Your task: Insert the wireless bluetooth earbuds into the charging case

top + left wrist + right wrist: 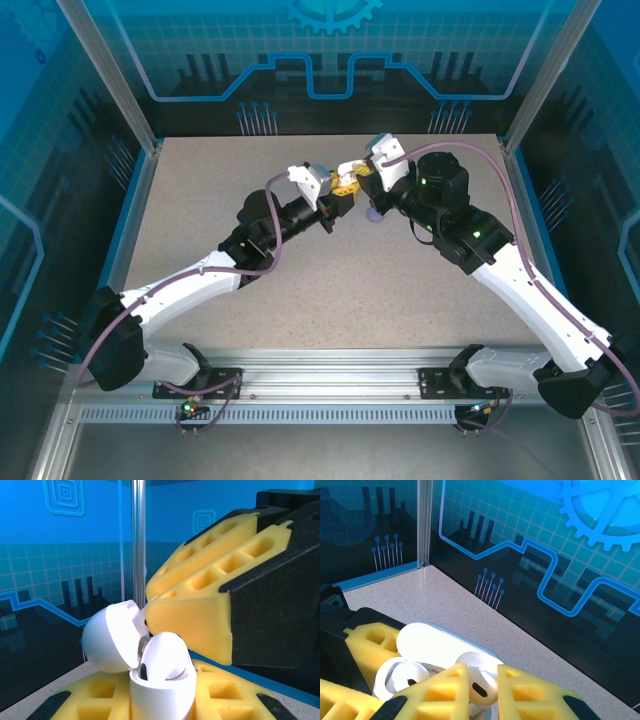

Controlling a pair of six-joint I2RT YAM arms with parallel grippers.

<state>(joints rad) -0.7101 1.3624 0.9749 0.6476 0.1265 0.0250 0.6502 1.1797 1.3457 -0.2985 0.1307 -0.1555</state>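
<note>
While left tool [162,705] pinches upright open charging case [107,640], right tool [482,671] pinching white earbud [479,690] lengthwise

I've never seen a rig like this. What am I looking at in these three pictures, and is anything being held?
Two robot arms, each ending in a two-finger gripper, are bolted to a speckled table. One picture looks down from above; the other two come from a camera on each wrist. The left gripper holds a white charging case with its lid open. The right gripper pinches a white earbud at the case's opening. Something small and purple lies on the table near them.
</note>
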